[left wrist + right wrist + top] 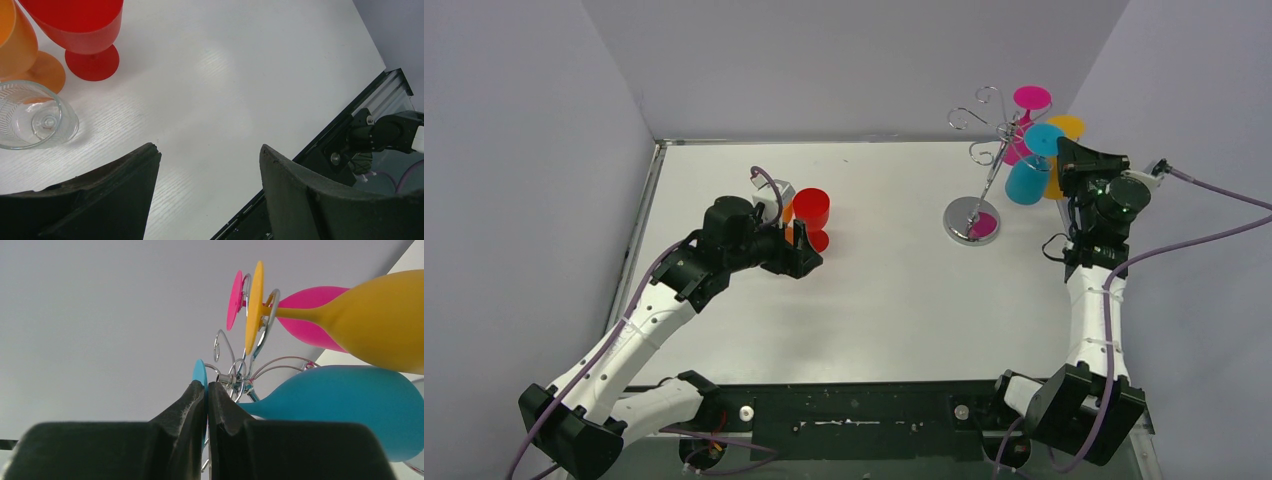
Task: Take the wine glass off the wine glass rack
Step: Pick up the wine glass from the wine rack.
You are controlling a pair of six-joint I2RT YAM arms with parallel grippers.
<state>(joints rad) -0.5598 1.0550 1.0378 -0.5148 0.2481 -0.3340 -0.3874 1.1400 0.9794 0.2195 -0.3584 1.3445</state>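
While the wine glass rack (990,175) stands at 2 o'clock on the table (874,300), we see the blue wine glass (1027,180), pink glass (1031,98) and yellow glass (1069,127) hanging on it. Right gripper (206,387) is pressed closed by the blue foot; contact unclear. Left wrist view alone clearly shows the clear glass (35,115), empty, upright, near the orange glass (17,45) and red glass (80,25), both cut off. Left gripper (209,149) gapes wide, holding nothing.
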